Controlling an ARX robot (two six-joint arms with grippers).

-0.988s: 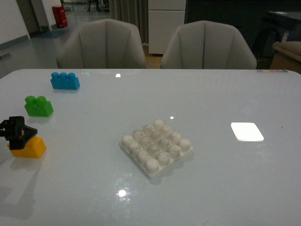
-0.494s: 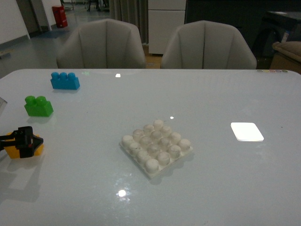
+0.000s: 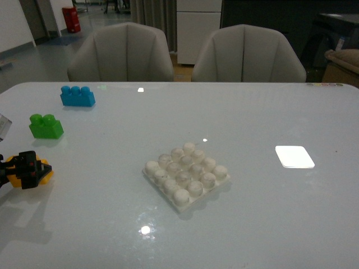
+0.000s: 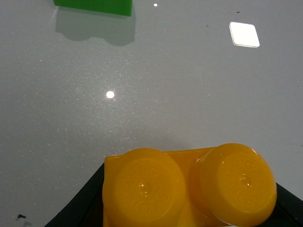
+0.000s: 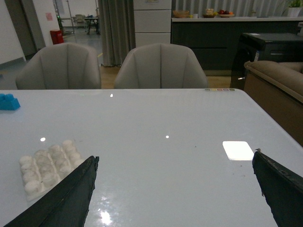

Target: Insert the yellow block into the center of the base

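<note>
Left fingers [image 4: 78, 213] pinching yellow block [image 4: 189, 184] (well left of base [image 3: 186, 174]); right fingers [image 5: 61, 198] spread wide.

The block [image 3: 44, 172] is well left of the base [image 3: 186, 175].

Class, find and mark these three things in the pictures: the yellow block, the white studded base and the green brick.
yellow block [image 4: 144, 187], left wrist view, top of one stud.
base [image 3: 184, 176], front view, a middle stud.
green brick [image 3: 46, 131], front view, its front face.
</note>
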